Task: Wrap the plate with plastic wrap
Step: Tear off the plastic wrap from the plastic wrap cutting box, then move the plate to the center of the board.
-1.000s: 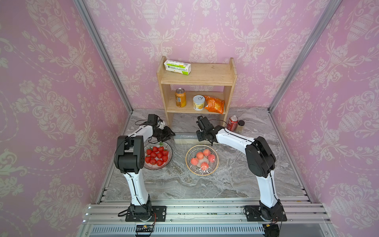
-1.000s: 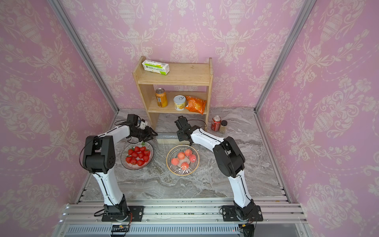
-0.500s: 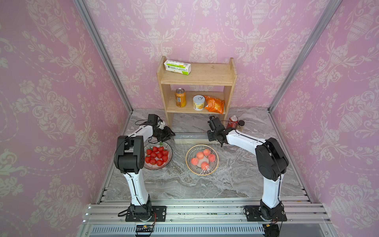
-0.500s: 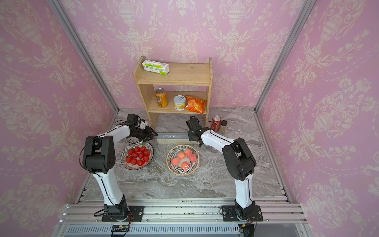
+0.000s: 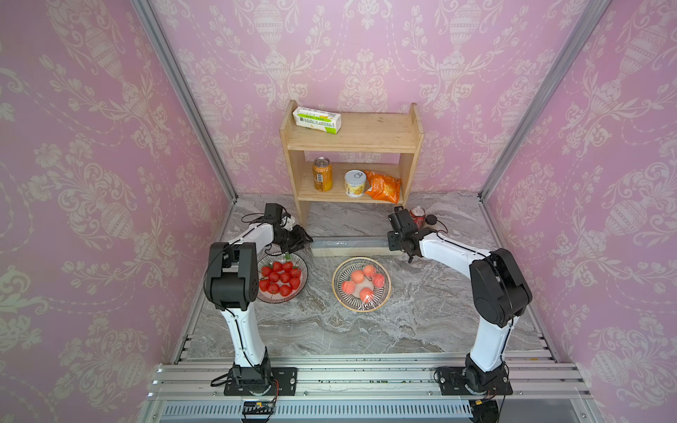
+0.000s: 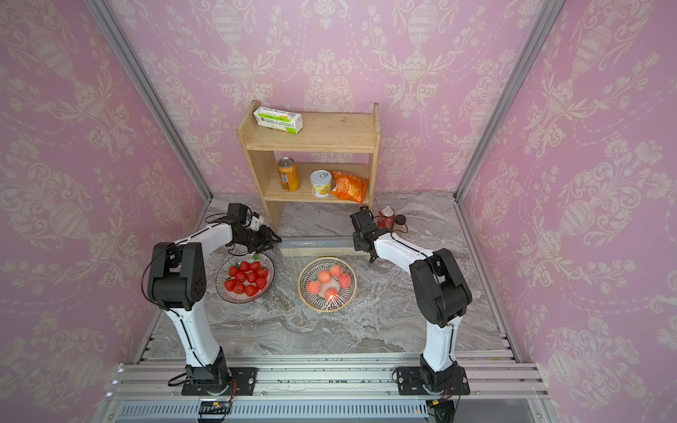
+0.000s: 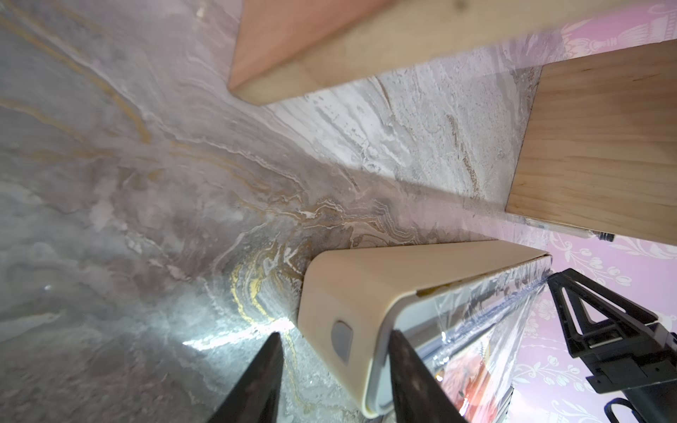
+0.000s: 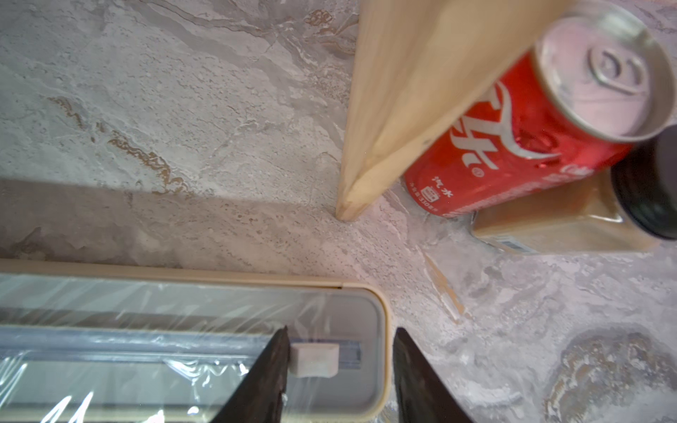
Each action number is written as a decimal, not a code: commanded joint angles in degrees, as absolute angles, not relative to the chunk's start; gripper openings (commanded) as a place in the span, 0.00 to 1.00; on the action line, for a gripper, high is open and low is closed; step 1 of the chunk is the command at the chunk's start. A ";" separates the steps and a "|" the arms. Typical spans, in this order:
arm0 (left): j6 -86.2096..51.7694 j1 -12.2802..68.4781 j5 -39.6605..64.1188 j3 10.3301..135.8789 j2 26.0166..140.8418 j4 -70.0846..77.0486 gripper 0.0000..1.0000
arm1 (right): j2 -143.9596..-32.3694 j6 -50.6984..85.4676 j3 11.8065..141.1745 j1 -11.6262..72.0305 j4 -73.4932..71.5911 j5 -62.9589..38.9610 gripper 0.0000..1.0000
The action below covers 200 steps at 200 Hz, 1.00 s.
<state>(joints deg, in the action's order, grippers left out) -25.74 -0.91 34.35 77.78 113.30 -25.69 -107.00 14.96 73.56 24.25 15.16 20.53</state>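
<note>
So the plastic wrap's dispenser box (image 5: 350,245) lies parallel to the tabletop's back edge, just in front of the shelf (image 5: 351,141), with an arm at each end. The left gripper (image 7: 335,335) straddles its left end, jaws apart and not clamping by the look of it. The right gripper (image 8: 339,348) hangs spread over the right end, around the slider tab (image 8: 314,360).

In the left wrist view the left tool (image 7: 335,333) had its fingers cut by the edge; they were not pinching the dispenser box (image 7: 366,293). The right wrist view cut off most of that dispenser box and the dark cap of the bottle (image 8: 549,223).
</note>
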 commanded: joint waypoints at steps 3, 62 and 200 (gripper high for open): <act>-24.63 -2.02 23.63 77.07 114.62 -31.54 0.48 | -106.87 16.65 70.11 21.80 20.82 23.82 0.48; -24.44 -2.15 23.19 79.11 110.76 -32.82 0.63 | -100.05 17.03 69.08 20.13 19.55 18.63 0.62; -44.81 11.65 34.68 48.25 82.43 -13.42 0.99 | -83.74 40.87 42.89 23.56 -0.35 -27.53 1.00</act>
<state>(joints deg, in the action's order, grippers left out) -37.17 8.56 31.53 51.64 80.66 -20.91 -81.34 33.85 43.00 21.45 8.88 -18.39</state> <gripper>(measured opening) 0.977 0.996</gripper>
